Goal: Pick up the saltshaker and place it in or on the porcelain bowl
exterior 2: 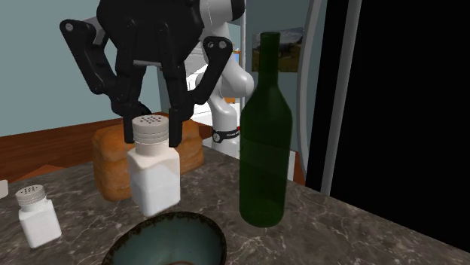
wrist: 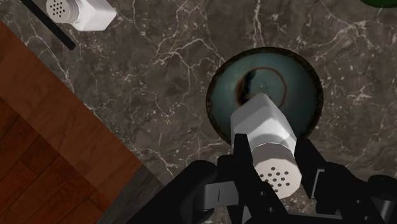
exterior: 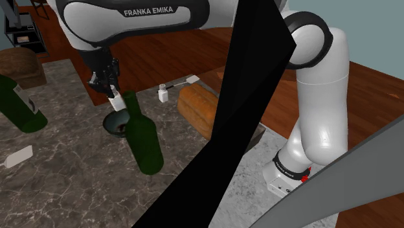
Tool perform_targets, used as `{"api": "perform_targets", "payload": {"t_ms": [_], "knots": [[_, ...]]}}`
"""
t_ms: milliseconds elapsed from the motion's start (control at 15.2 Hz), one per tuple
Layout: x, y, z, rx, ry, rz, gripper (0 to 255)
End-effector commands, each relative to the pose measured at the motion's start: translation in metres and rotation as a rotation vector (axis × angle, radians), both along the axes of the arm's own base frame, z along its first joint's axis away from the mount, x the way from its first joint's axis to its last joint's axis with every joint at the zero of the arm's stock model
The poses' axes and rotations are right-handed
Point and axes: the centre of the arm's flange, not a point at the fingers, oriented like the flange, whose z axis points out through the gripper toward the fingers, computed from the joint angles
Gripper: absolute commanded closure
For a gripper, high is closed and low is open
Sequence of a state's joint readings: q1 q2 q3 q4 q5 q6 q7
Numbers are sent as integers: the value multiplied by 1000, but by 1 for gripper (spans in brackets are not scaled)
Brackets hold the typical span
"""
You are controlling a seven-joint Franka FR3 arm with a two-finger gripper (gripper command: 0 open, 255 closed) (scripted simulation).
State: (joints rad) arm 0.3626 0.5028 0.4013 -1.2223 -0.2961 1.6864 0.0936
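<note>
My black gripper (exterior 2: 154, 124) is shut on a white saltshaker (exterior 2: 154, 172) with a grey perforated cap, clasped near its top and hanging above the dark marble counter. In the wrist view the saltshaker (wrist: 270, 143) sits between the fingers (wrist: 242, 156), its base over the middle of a teal bowl (wrist: 280, 73) with a dark rim. The shoulder view shows the gripper (exterior: 110, 87) holding the saltshaker (exterior: 117, 103) just above the bowl (exterior: 111, 120). The bowl (exterior 2: 169, 241) lies directly below the shaker in the second exterior view.
A green wine bottle (exterior: 142, 133) stands right beside the bowl, and another green bottle (exterior: 19, 103) stands at the shoulder view's left. A second white shaker (exterior 2: 38, 214) stands on the counter (exterior: 71, 162), with a bread loaf (exterior: 197, 107) behind. A black area (exterior: 239, 97) crosses the shoulder view.
</note>
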Motion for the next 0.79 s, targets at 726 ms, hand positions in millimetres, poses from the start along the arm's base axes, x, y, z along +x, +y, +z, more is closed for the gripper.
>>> {"api": "perform_targets", "payload": {"t_ms": [726], "knots": [[1,1,-57,0,0,0,255]]}}
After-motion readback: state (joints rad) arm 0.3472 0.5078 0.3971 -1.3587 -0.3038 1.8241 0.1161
